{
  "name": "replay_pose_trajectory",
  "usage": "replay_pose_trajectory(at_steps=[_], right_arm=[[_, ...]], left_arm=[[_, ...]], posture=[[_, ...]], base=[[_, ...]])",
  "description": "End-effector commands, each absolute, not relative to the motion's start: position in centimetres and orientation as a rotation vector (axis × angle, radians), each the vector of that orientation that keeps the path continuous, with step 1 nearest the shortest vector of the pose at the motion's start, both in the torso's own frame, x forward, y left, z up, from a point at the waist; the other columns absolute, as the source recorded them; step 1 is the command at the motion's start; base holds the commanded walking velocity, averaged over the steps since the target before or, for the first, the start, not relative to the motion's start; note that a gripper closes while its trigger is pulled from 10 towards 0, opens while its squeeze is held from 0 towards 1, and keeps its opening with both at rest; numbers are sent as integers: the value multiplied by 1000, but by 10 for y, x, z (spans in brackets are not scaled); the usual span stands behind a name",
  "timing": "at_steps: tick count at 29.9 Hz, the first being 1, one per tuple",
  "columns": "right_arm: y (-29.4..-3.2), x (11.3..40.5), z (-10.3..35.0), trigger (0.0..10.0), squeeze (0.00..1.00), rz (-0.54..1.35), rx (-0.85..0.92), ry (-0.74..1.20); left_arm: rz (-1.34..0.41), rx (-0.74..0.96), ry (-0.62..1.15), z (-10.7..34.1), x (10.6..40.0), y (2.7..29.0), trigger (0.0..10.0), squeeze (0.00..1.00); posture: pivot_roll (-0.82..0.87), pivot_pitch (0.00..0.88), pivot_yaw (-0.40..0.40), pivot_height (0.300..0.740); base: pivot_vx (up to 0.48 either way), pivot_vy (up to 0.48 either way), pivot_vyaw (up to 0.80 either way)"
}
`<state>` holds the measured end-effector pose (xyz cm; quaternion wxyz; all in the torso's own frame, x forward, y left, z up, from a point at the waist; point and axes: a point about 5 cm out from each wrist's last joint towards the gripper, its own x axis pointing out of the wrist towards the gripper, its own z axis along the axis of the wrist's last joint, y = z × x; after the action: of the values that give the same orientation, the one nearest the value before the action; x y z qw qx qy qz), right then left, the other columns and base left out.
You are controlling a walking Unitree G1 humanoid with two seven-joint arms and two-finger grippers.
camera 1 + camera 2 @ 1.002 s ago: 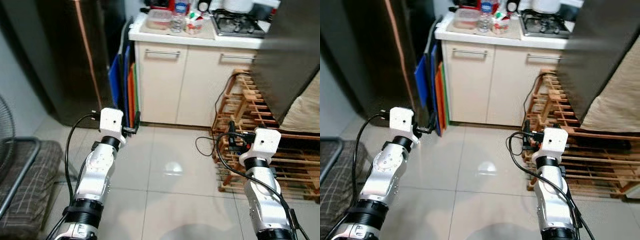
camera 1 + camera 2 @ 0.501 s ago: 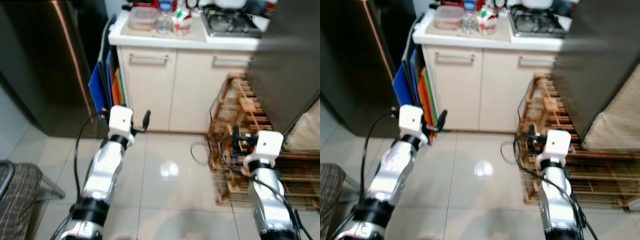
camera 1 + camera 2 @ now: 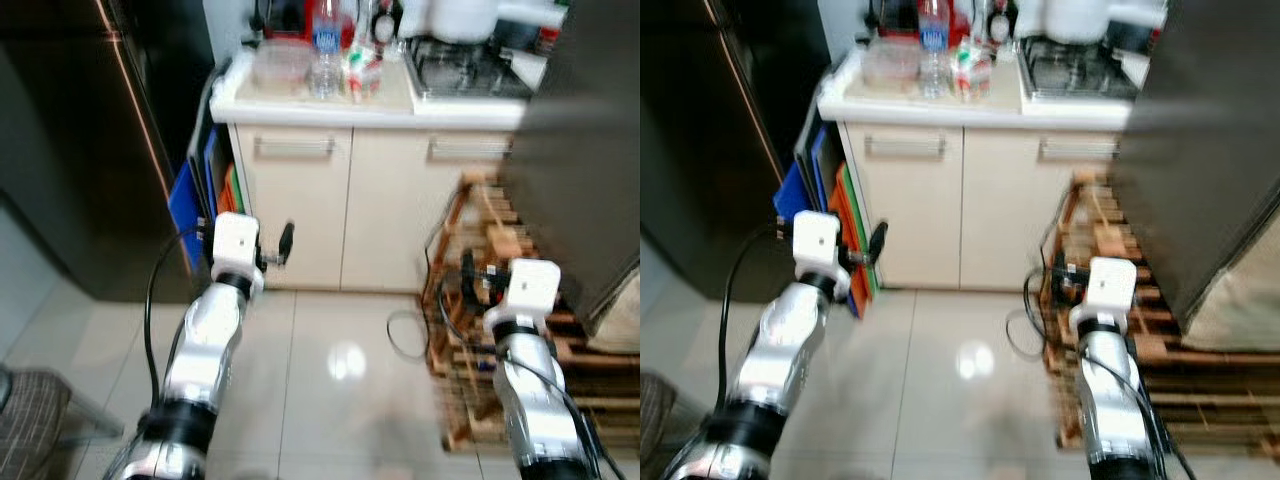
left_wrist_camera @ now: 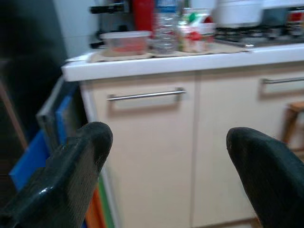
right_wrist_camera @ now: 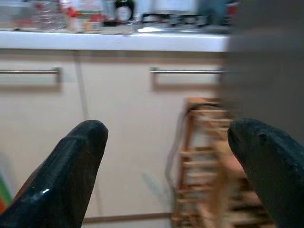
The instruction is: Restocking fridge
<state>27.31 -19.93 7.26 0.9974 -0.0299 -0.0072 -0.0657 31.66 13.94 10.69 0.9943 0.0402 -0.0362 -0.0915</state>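
Cabinet [image 3: 340, 210] nearer; wooden rack [image 3: 480, 300] beside right arm.

Cream cabinet [image 3: 340, 215], dark fridge [image 3: 90, 150], blue and orange boards [image 3: 185, 215], black fingers [image 4: 71, 166].

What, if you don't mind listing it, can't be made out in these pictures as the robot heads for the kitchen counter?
- Clear food container contents: reddish smear, blurred in the left wrist view.
- Water bottle: top cut off by the left eye view's edge.
- Gas stove: partly behind the dark panel at right.
- Boards beside the cabinet: count unclear, overlapped and blurred.
- Wooden rack: shelves hidden by the right arm.
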Motion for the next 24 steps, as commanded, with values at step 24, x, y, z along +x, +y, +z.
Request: replay_pose_trajectory(at_steps=[24], right_arm=[[-190, 281, 74, 10000, 0, -95, -57, -24]], left_arm=[[-156, 113, -78, 111, 322, 146, 10000, 0]], posture=[[45, 0, 3, 740]], base=[[442, 0, 0]])
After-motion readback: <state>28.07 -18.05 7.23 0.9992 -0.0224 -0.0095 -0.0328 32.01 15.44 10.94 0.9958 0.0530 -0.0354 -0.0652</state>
